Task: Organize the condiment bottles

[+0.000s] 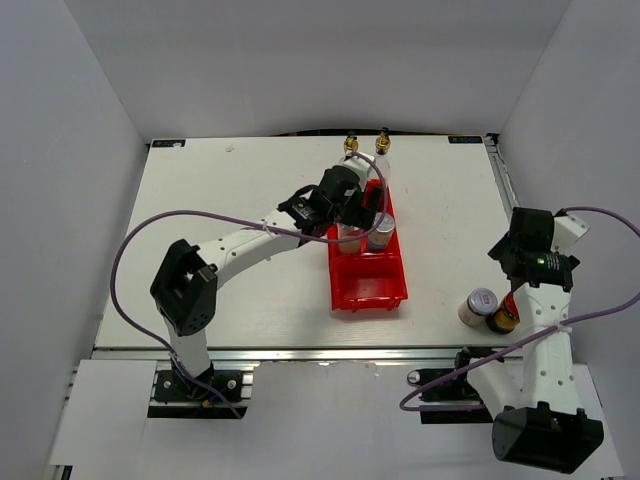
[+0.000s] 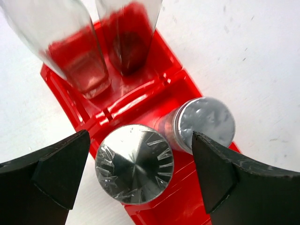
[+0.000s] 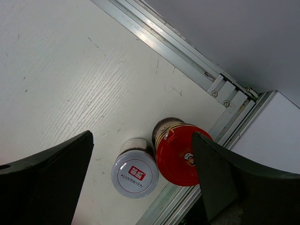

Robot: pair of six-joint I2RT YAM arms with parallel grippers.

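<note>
The left gripper (image 2: 140,165) hangs over the red bin (image 1: 368,280) in the middle of the table (image 1: 230,200), its jaws spread wide; the left wrist view shows one silver-capped jar (image 2: 134,163) straight below, between the two fingers with a gap on each side, nothing clamped; a second silver-capped jar (image 2: 204,123) stands just beside it in the same compartment of the bin. From above, the first jar is mostly hidden under the gripper and only a strip of its pale body shows, while the second is plain to see by the bin's right wall. Two tall clear bottles (image 1: 366,150) stand at the bin's far end; the top view shows their gold caps, the wrist view only their glass bodies, cropped at the frame edge.

The right gripper (image 3: 140,180) is over the table's near right corner, its jaws likewise well apart and holding nothing; below it the right wrist view shows the white-lidded jar (image 3: 135,174), a red mark on its lid, touching or nearly touching the dark brown bottle (image 3: 177,152) with its red cap; both stand upright on the table close to the metal rail (image 3: 187,56) at its edge, well apart from the bin; the lid's mark is too small to read from above.
</note>
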